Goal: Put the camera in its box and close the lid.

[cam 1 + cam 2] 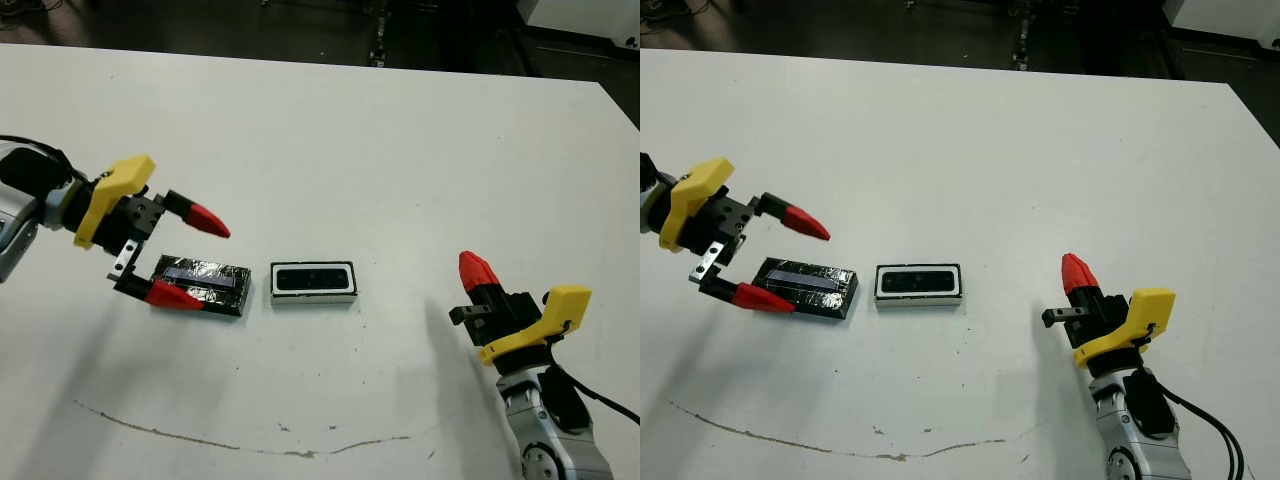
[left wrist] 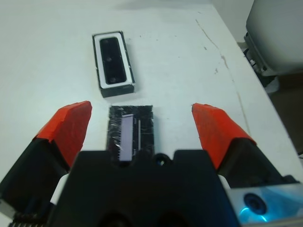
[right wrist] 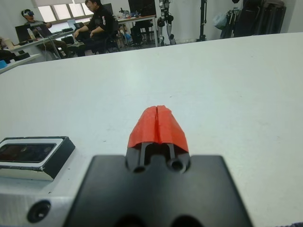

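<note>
- Centrally, the box (image 1: 313, 281) sits on the white tabltop (image 1: 400, 150) with the camera (image 1: 312, 278) inside.
- Just beside it lies the lid (image 1: 205, 280), flat, straddled by the spread-fingered left hand (image 1: 190, 258).
- Well apart, the right hand (image 1: 478, 270) stands pressed together, empty.

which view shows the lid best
The left wrist view: the lid lies flat between the open left gripper jaws, its crinkled surface and pale strip seen plainly. The head views show it smaller, left of the box, one red fingertip overlapping its edge. The right wrist view does not show it.
</note>
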`<act>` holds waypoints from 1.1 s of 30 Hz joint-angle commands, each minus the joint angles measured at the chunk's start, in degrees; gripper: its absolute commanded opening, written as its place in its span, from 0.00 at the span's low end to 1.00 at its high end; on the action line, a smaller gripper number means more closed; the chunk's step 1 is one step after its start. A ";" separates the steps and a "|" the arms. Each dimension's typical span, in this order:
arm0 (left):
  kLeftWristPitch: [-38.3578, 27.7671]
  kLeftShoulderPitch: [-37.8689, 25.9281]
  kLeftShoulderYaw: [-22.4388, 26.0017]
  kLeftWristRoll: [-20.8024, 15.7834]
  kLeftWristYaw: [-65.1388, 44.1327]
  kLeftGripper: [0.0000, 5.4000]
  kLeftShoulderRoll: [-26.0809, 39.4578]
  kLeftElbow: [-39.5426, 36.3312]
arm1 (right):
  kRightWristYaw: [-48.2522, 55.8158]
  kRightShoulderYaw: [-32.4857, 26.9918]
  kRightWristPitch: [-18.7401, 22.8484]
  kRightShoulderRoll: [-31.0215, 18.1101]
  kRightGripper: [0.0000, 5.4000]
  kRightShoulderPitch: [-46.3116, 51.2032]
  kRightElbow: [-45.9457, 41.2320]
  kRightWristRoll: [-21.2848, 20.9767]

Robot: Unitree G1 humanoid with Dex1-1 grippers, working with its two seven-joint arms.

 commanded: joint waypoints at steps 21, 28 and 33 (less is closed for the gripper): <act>-2.85 0.81 2.61 9.29 -0.25 1.00 -5.13 7.68 | -0.23 0.11 -0.08 -0.71 0.00 1.22 0.50 -0.03; -2.03 -0.86 0.95 10.66 -0.25 1.00 -5.83 8.78 | 0.06 0.30 -0.79 -0.74 0.00 1.28 0.78 -0.52; -2.53 -1.54 0.10 10.67 -0.25 1.00 -6.18 9.49 | -0.25 0.25 -0.15 -0.45 0.00 1.34 0.49 -0.07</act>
